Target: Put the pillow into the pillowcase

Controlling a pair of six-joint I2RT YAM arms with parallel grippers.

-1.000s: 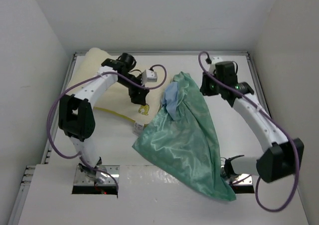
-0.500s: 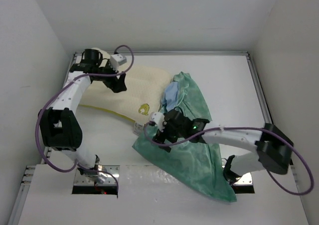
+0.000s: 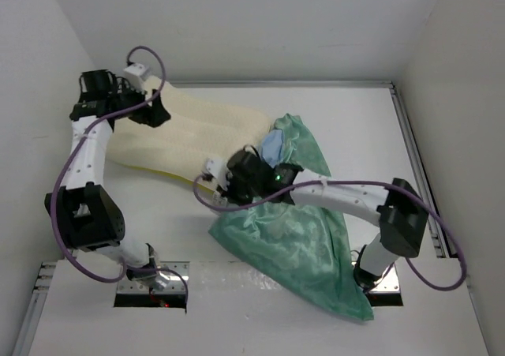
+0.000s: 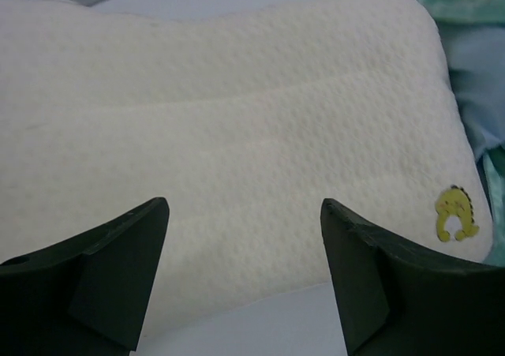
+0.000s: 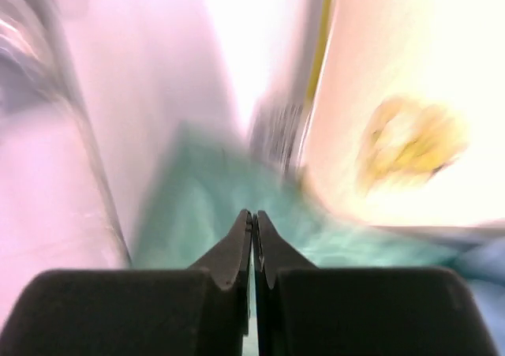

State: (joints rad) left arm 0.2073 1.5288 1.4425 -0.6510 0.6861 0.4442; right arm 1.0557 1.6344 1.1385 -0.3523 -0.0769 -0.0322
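Note:
The cream quilted pillow lies at the back left, its yellow trim along the near edge. The teal pillowcase lies crumpled to its right, with a light blue patch against the pillow's end. My left gripper hovers open and empty over the pillow's far left end. In the left wrist view the pillow and its yellow logo lie ahead. My right gripper is shut at the pillow's near right corner. The blurred right wrist view shows teal cloth under the tips and the pillow to the right.
White walls enclose the table on the left, back and right. A metal rail runs along the right side. The pillowcase's lower corner reaches the white front ledge near the right arm's base.
My left arm swung left from the pillow's middle to its far left end. My right arm swept from the back right across the pillowcase to the pillow's near corner.

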